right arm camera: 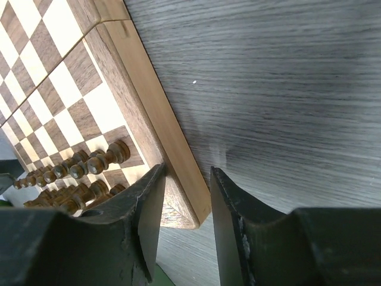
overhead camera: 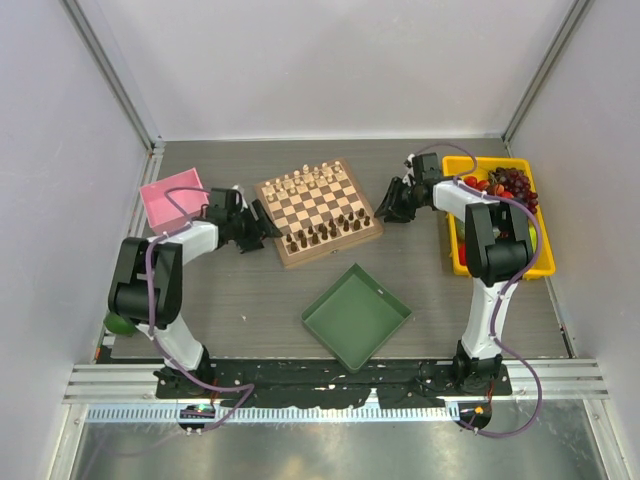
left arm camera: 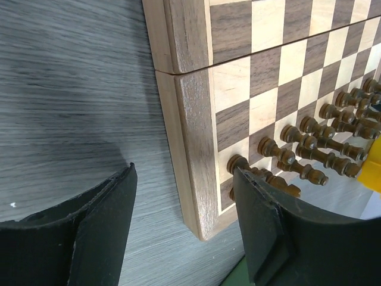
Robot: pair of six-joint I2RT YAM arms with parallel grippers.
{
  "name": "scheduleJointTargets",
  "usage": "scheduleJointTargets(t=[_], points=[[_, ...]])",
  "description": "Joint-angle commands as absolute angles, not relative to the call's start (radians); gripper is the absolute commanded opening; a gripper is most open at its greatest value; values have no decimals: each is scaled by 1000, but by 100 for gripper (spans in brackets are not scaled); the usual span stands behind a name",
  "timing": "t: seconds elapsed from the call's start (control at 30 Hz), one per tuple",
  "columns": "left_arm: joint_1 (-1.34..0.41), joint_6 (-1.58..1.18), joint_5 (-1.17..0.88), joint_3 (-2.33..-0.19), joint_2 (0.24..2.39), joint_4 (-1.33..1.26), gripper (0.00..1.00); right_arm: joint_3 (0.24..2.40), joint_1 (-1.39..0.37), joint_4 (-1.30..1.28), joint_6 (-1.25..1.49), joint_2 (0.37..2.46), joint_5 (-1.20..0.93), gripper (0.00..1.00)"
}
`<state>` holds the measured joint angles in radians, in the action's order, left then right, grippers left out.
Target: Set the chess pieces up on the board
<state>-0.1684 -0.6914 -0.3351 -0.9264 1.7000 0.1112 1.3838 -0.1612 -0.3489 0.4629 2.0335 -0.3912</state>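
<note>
Looking down from above, I found the chess pieces standing in two tight rows along the near edge of the board — small, dark brown turned men on light and dark checks framed by a tan border. The board sat mid-table, turned slightly, with pale cream chessmen lined along its far edge.

The left gripper was at the board's left edge, close to the near corner. Its jaws were partly apart and straddled the border, with one finger over bare table and the other over the corner squares just beside the end piece. It had hold of nothing that I could see. The right gripper straddled the opposite near corner with a narrower gap — whether its pads touched the wood I could not tell.

Nearest me lay the green tray. Further back on the right, the yellow bin carried dark grapes and red fruit. On the left stood the pink bin.
</note>
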Motion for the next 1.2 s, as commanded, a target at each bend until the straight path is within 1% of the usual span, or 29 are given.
scheduleJointTargets(t=[0.0, 0.13, 0.27, 0.33, 0.5, 0.53, 0.63, 0.77, 1.17], points=[[-187, -709, -360, -940, 1727, 43, 69, 1342, -164, -324, 459, 2020, -434, 41], [-196, -712, -364, -924, 1740, 26, 61, 1305, -164, -307, 457, 2005, -442, 40], [-199, -721, -370, -908, 1747, 6, 50, 1281, -164, -296, 459, 1994, -451, 38], [-201, -719, -377, -904, 1753, 6, 47, 1270, -164, -293, 459, 1987, -457, 38], [-202, -706, -376, -884, 1746, 6, 31, 1249, -164, -295, 456, 1960, -448, 36], [-201, -706, -377, -877, 1741, 6, 29, 1241, -164, -295, 454, 1951, -448, 36], [-202, -698, -383, -861, 1735, 6, 25, 1221, -164, -288, 456, 1933, -446, 35], [-210, -689, -382, -835, 1710, 6, 23, 1177, -164, -279, 453, 1893, -443, 35], [-222, -660, -387, -750, 1621, -15, 21, 1013, -164, -272, 420, 1777, -437, 34]])
